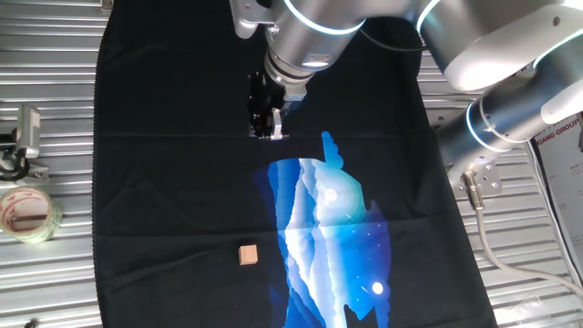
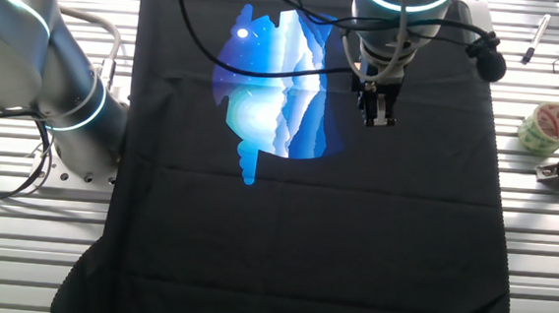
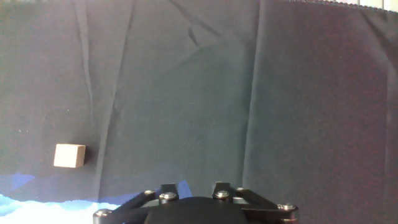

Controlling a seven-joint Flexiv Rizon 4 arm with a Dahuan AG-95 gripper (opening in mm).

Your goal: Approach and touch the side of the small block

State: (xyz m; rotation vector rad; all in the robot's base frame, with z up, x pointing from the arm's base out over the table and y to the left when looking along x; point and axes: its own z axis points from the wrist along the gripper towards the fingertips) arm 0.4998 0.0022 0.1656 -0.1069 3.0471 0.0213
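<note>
Ribbed metal bench (image 1: 55, 273) draped with a black cloth (image 1: 182, 182) bearing a blue-and-white mountain print (image 1: 328, 228). Small block (image 1: 248, 254) lying on the cloth just left of the print's lower part, well apart from the gripper (image 1: 268, 128) raised over the cloth's upper half. Jaws seemingly drawn close together with nothing between them. Tape roll (image 1: 27, 212) resting on bare bench at the left edge.

A silver and white jointed robot arm (image 1: 492, 64) is seen reaching in from above, its wrist pointed straight down. The black two-finger gripper (image 1: 268, 133) is held vertical, its fingers (image 2: 378, 114) drawn close together, nothing between them.
</note>
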